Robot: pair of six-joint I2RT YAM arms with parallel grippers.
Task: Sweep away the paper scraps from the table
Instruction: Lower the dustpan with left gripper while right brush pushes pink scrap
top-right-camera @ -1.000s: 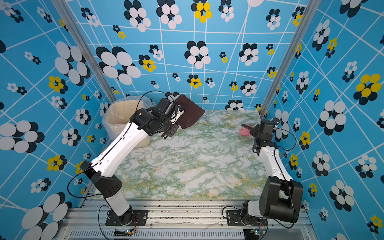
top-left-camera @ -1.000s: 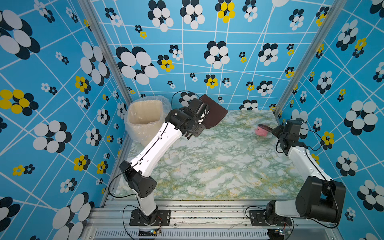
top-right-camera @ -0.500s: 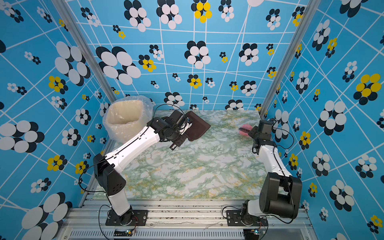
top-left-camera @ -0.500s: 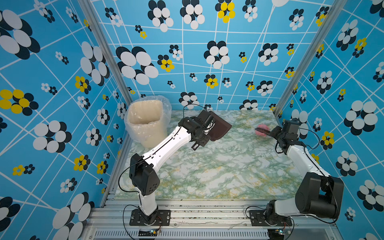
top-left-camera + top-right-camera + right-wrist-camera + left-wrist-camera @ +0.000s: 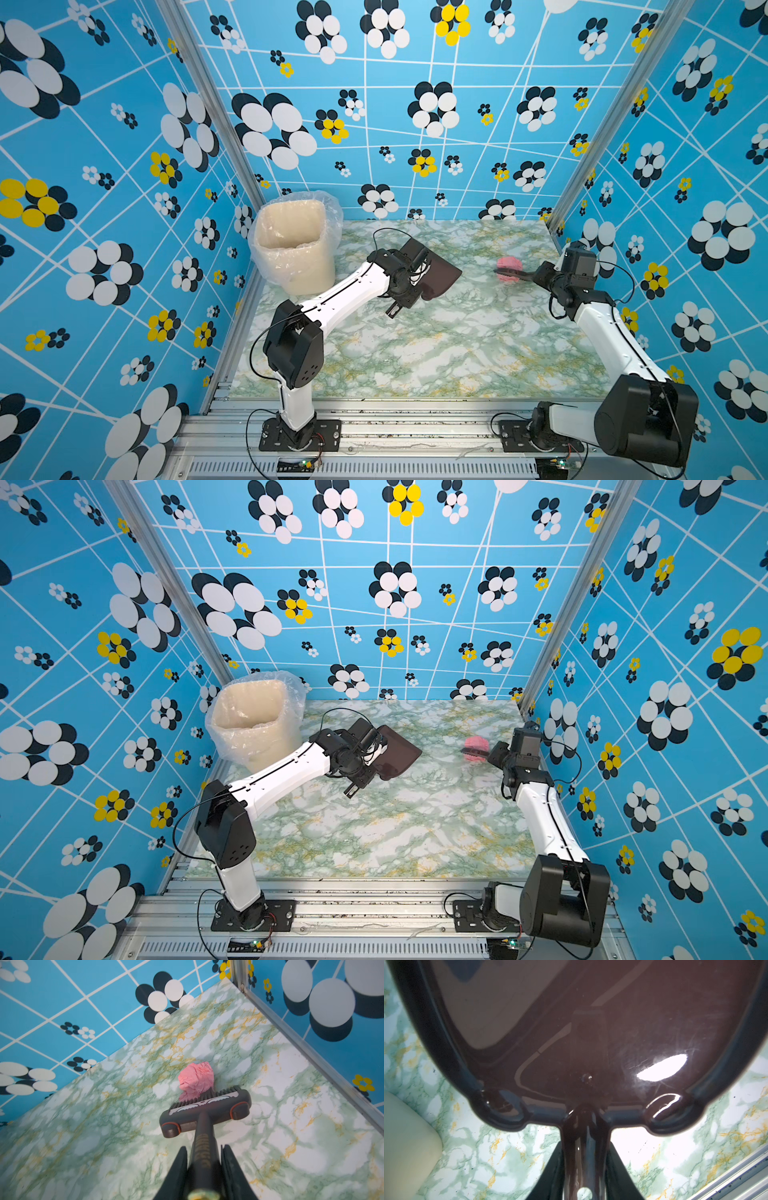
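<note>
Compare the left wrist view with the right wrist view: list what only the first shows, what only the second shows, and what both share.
Only the left wrist view: a dark brown dustpan, its handle gripped by the left tool, a corner of the cream bin and a strip of metal frame.
Only the right wrist view: a brush held by the right tool, its bristles against a crumpled pink paper scrap, and blue flowered walls.
Both: the marbled table and a shut tool clamping a handle.
</note>
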